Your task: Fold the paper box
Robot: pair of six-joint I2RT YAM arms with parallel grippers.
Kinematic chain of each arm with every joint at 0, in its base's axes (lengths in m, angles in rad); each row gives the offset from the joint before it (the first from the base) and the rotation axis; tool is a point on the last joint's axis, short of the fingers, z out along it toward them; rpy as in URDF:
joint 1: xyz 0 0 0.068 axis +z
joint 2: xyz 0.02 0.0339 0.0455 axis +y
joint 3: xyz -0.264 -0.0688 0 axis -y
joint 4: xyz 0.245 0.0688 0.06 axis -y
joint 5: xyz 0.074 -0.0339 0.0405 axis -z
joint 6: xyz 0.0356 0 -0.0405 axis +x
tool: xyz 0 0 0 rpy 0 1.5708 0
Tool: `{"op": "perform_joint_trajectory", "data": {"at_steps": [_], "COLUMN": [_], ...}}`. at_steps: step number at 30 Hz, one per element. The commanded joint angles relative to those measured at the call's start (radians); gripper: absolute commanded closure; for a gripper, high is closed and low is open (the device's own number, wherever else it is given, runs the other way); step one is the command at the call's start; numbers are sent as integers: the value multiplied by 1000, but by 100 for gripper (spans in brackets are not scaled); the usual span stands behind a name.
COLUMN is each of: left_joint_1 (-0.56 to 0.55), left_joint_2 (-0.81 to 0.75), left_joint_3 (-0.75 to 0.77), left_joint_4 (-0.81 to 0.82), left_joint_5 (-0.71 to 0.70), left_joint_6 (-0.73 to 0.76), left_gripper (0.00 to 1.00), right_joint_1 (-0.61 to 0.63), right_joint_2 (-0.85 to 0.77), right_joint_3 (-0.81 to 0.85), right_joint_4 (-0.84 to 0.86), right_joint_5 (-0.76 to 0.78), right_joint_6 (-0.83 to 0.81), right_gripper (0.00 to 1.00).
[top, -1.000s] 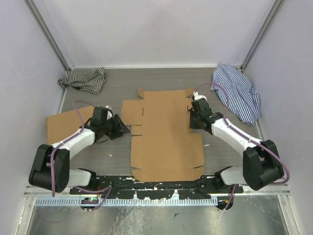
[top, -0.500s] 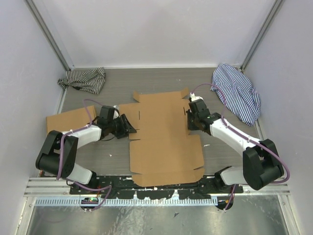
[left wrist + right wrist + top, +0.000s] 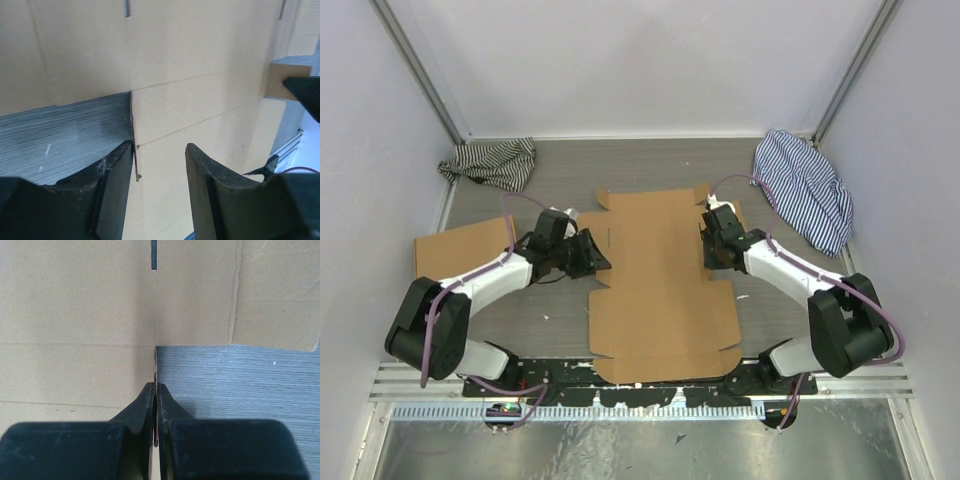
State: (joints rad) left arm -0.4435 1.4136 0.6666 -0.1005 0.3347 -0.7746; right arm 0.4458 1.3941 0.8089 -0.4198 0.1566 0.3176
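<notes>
The paper box (image 3: 655,285) lies as a flat brown die-cut sheet with flaps and slits in the middle of the table. My left gripper (image 3: 592,262) is open at the sheet's left edge. In the left wrist view the jaws (image 3: 159,165) straddle that edge of the paper box (image 3: 200,65), which runs just inside the left finger (image 3: 112,190). My right gripper (image 3: 712,250) is at the sheet's right edge. In the right wrist view it (image 3: 156,386) is shut on the thin edge of the paper box (image 3: 75,305).
A second flat brown cardboard (image 3: 460,248) lies at the left, behind my left arm. A dark striped cloth (image 3: 490,160) sits at the back left and a blue striped cloth (image 3: 805,190) at the back right. White walls close in the table.
My left gripper has moved right a little at the sheet's left edge. My right gripper has barely moved, with the sheet's edge in it.
</notes>
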Motion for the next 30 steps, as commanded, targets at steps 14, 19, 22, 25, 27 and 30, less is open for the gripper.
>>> {"op": "perform_joint_trajectory", "data": {"at_steps": [14,19,22,25,27,30], "left_joint_1": [-114,-124,-125,-128,-131,-135], "left_joint_2": [159,201,238,266,281,302], "left_joint_3": [158,187,205,213,213,215], "left_joint_4": [16,19,17,18,21,20], "left_joint_5": [-41,-42,-38,-38,-41,-45], "left_joint_6": [-21,-23,-23,-25,-27,-33], "left_gripper": [47,47,47,48,48,48], "right_joint_1": [47,62,62,63,66,70], "right_joint_2": [24,37,70,121,145,188], "right_joint_3": [74,90,104,114,111,103], "right_joint_4": [13,26,28,31,51,76], "right_joint_5": [8,-25,-29,-43,-66,-84], "right_joint_6": [44,42,40,41,44,53], "right_gripper": [75,58,56,55,55,55]}}
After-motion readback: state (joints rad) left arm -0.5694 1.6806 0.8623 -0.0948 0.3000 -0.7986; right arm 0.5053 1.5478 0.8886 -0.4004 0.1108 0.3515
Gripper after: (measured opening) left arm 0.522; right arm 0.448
